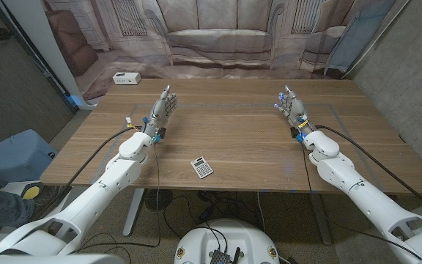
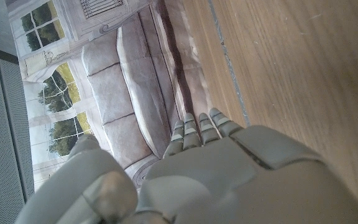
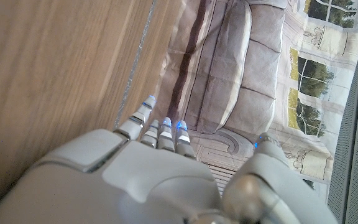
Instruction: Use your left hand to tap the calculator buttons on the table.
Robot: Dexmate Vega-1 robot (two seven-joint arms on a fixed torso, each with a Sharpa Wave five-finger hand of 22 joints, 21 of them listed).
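Observation:
A small grey calculator [image 1: 201, 167] lies near the table's front edge, about the middle. My left hand [image 1: 163, 111] stands over the table's left part, well behind and to the left of the calculator, fingers straight and holding nothing. The left wrist view shows that hand [image 2: 216, 168] from behind, its fingers [image 2: 199, 127] stretched out together over the wood. My right hand [image 1: 291, 105] is held the same way over the table's right part, empty, and the right wrist view shows it [image 3: 142, 174] with fingers [image 3: 160, 130] extended.
A white box [image 1: 125, 78] sits at the table's far left corner. A printed backdrop of a sofa [image 1: 218, 37] hangs behind the wooden table [image 1: 240, 139]. A blue bin [image 1: 13, 154] stands on the floor to the left.

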